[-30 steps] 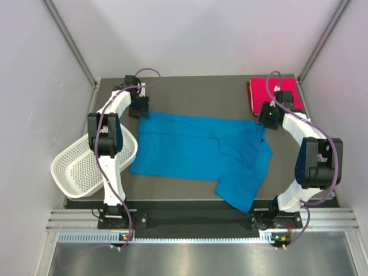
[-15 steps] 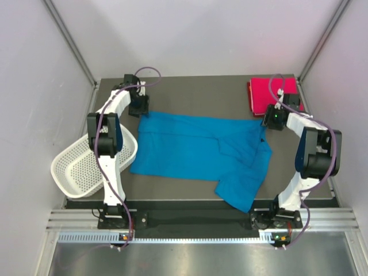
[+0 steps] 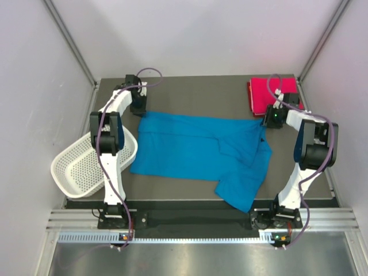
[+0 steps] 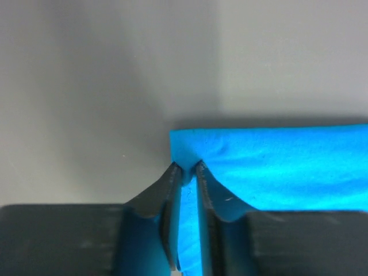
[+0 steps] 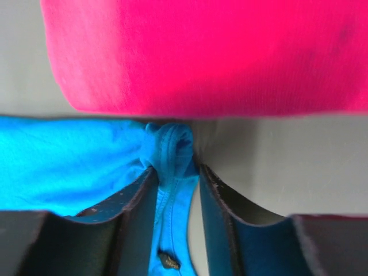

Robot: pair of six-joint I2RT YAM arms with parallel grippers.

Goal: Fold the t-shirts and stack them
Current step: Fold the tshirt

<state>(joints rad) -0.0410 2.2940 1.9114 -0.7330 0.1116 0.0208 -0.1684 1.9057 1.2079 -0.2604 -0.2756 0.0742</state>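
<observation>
**Q:** How far along was the job at that point?

**A:** About halfway, I'd say. The pink t-shirt [image 3: 271,92] lay folded in a neat rectangle at the far right corner of the table [image 3: 201,89], so I counted that one as done. The blue t-shirt [image 3: 195,150] was spread out across the middle with only its far side folded in. Its right side was rumpled, and one flap trailed toward the near edge.

**Q:** And your grippers?

**A:** Both were down on the far edge of the blue t-shirt, one at each end. My left gripper [image 4: 185,170] was closed almost to nothing on the far left corner, with a thin bit of blue cloth nipped between the tips. My right gripper [image 5: 175,170] stood a little wider at the far right end. A bunched seam of the shirt was puckered up between its fingers, just beside the pink t-shirt. It looked like a grip to me, though a looser one than the left.

**Q:** What was left to do?

**A:** The rest of the blue one. It needed folding down to roughly the pink one's shape and then laying on top of it. The basket [image 3: 80,169] hung off the left edge with nothing in it that I could see.
</observation>
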